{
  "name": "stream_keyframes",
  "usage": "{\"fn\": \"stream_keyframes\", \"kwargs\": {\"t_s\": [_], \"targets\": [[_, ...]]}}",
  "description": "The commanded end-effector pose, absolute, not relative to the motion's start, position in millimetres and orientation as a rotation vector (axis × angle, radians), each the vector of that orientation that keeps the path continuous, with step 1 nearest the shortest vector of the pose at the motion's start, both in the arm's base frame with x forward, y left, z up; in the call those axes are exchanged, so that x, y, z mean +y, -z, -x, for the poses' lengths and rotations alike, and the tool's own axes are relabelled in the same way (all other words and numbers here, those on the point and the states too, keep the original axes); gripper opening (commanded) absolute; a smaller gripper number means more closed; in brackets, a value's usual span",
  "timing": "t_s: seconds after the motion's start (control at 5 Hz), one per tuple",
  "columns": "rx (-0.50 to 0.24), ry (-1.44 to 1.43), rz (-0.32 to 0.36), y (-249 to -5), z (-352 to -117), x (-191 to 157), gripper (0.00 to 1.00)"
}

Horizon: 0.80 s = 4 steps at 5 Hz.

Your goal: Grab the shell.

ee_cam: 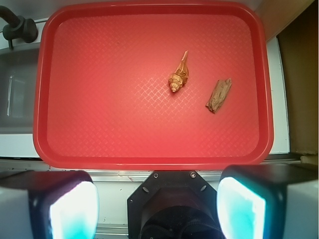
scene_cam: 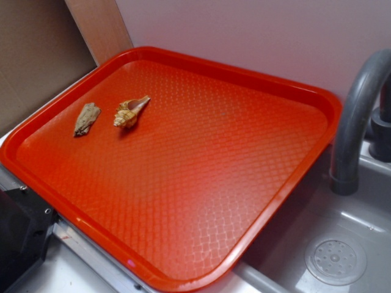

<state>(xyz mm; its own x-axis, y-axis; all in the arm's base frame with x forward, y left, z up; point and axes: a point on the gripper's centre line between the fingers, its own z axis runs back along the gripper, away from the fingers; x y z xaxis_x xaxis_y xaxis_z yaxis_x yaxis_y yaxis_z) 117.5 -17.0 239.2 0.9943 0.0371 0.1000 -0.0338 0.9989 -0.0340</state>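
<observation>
The shell (scene_cam: 129, 112), a small cream spiral conch with tan bands, lies on the red tray (scene_cam: 183, 201) near its far left corner, pale point toward the back. In the wrist view the shell (ee_cam: 178, 77) lies right of the tray's middle. A flat grey-brown bark-like piece (scene_cam: 86, 118) lies just left of it, apart from it; in the wrist view it (ee_cam: 219, 95) lies to the shell's right. My gripper (ee_cam: 157, 206) is high above the tray's near edge, far from the shell, open wide and empty. It does not show in the exterior view.
The red tray (ee_cam: 149, 162) fills most of both views. A grey tap (scene_cam: 354, 122) and sink with a drain (scene_cam: 336, 261) are at the right. A black base (scene_cam: 21, 235) stands at the tray's front left. A wall is behind.
</observation>
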Motion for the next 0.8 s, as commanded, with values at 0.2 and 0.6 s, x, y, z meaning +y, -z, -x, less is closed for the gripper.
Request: {"fn": "stream_keyframes", "kwargs": {"t_s": [0.2,0.6], "targets": [[-0.024,-0.275,0.096,-216.5,-148.3,13.8,1.0],[-0.04,-0.531,0.115,-180.4,-181.6,46.6,1.0]]}}
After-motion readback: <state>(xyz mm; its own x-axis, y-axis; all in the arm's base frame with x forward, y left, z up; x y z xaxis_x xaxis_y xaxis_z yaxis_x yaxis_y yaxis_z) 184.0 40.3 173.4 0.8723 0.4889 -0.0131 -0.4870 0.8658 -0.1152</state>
